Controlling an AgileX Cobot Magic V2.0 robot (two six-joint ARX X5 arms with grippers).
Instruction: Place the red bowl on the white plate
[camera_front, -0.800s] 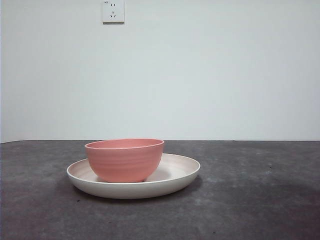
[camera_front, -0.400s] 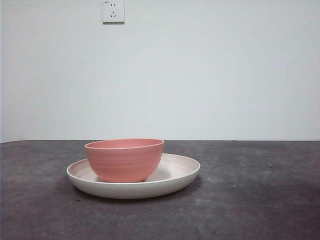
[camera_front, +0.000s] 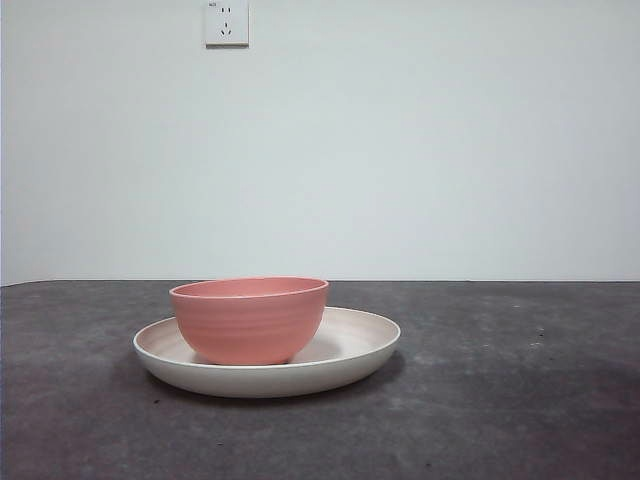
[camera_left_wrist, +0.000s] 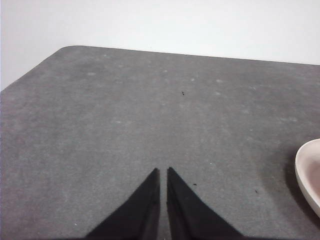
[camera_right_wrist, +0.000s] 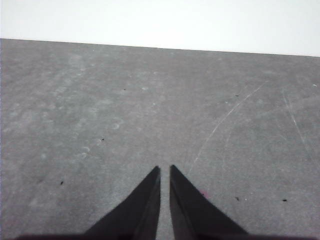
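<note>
Nothing moved since a second ago: red bowl (camera_front: 249, 318) upright on white plate (camera_front: 360, 352) at lower centre-left, left gripper (camera_left_wrist: 163, 171) and right gripper (camera_right_wrist: 164, 168) nearly closed, empty, over bare table (camera_front: 520, 400).

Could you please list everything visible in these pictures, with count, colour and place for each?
Small round salmon-pink ridged bowl: one, pink, standing upright in the plate, left of its middle in the front view.
Wide shallow off-white round plate: one, off-white, on the table under the bowl; its edge also shows in the left wrist view.
Dark grey table: one, grey, speckled, bearing the plate.
White wall socket: one, white, high on the wall behind.
Left gripper: one, black, jaws shut, above bare table beside the plate.
Right gripper: one, black, jaws shut, above bare table.
</note>
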